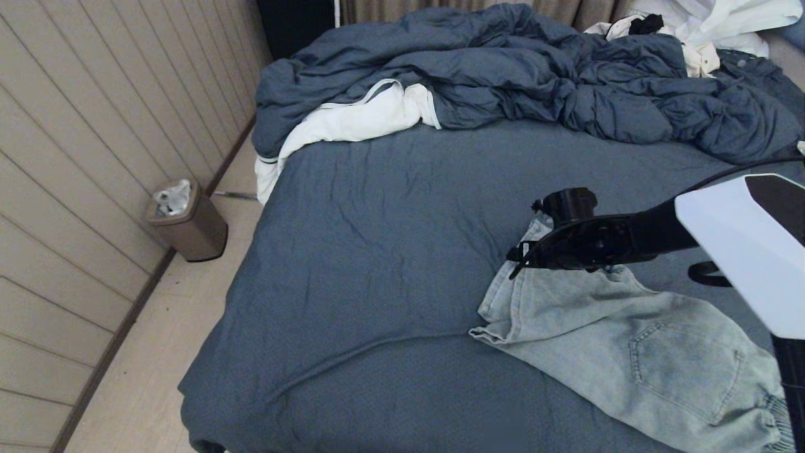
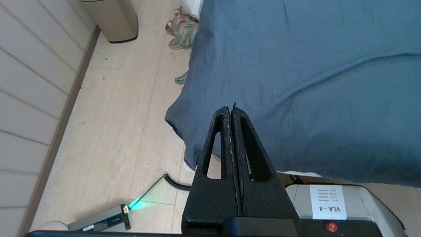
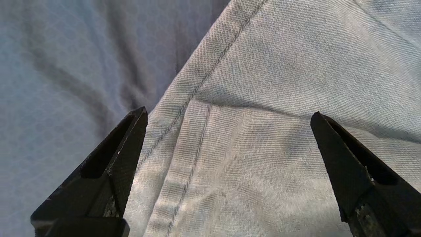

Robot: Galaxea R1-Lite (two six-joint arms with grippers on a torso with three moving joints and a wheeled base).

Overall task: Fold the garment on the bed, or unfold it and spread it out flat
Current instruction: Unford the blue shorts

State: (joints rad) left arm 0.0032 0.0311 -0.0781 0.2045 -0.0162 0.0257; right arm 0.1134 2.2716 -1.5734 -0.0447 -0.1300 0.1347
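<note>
The light blue denim-look shorts [image 1: 629, 340] lie partly folded on the near right part of the bed [image 1: 390, 251], back patch pocket [image 1: 682, 368] facing up. My right gripper [image 1: 525, 257] hovers just above their far left leg. In the right wrist view it [image 3: 229, 112] is wide open over a stitched hem of the shorts [image 3: 263, 148], next to the dark sheet [image 3: 65, 82], and holds nothing. The left gripper [image 2: 230, 107] is shut and empty, low beside the bed's near left corner [image 2: 312, 82]; the head view does not show it.
A puffy dark blue duvet [image 1: 534, 75] is heaped across the bed's far side, with a white cloth with dark trim [image 1: 352, 123] under its left end. White clothes [image 1: 710, 25] sit far right. A bin [image 1: 188, 220] stands by the left wall. A power box [image 2: 98, 222] lies on the floor.
</note>
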